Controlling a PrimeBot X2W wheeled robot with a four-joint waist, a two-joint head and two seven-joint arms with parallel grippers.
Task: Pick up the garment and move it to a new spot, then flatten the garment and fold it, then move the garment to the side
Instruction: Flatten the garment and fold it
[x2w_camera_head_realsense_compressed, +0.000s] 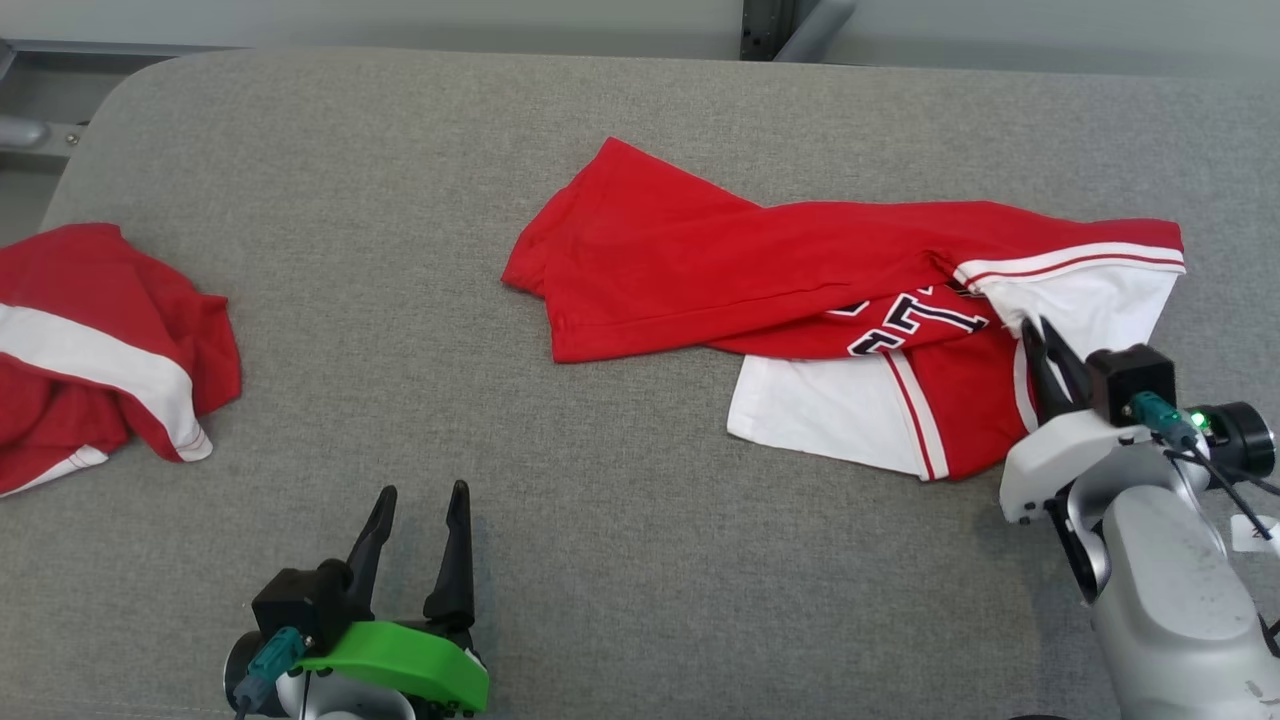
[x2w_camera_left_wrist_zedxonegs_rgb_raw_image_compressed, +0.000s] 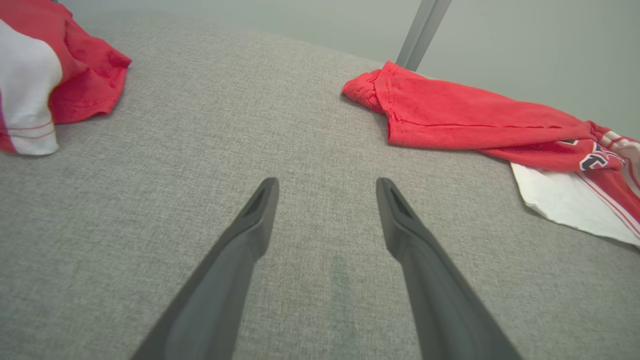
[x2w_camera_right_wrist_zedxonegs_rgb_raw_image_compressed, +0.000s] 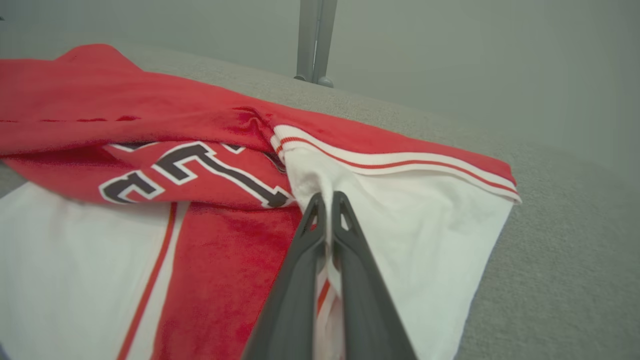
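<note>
R claw (x2w_camera_right_wrist_zedxonegs_rgb_raw_image_compressed: 326, 199) pinches white fold of jersey (x2w_camera_head_realsense_compressed: 700, 270) nr right edge of tabletop (x2w_camera_head_realsense_compressed: 600, 560), prob to lift it; L claw (x2w_camera_head_realsense_compressed: 422, 490) spread, idle

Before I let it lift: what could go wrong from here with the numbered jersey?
1. The right jaws are shut on a thin white pinch of the jersey; it may slip free under the weight.
2. The jersey lies twisted, red folded over the number, so a one-point lift may bunch it further.
3. The left jaws stand open over the grey surface, apart from the jersey, giving no second hold.
</note>
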